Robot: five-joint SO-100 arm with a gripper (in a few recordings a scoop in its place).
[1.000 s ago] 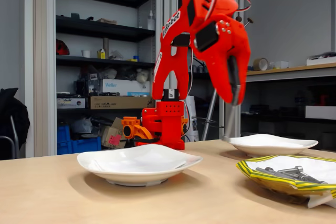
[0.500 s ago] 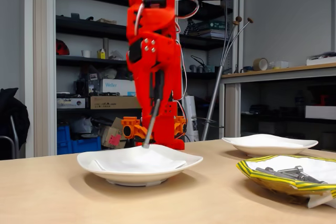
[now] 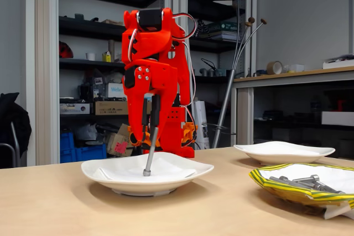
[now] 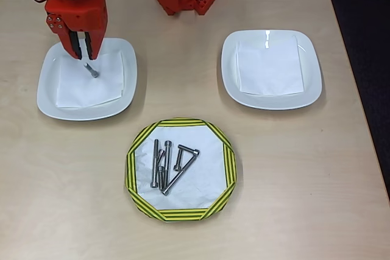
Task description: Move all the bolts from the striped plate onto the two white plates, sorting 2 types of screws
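So the gripper [image 3: 150,115] is letting go of a long bolt [image 3: 150,150] head-down on the white plate [image 4: 49,98], upper left in the overhead view. Best to keep opening gently, so it doesn't bounce off.

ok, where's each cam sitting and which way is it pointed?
Fixed view: at table height by the near edge, facing the shelves; shows the whole red arm, its claw letting go of a long bolt head-down on the left white plate.
Overhead view: above the table, looking straight down; shows the arm's base and the claw from above.
Shared: the bolt under the claw, both white plates, the striped plate of bolts.
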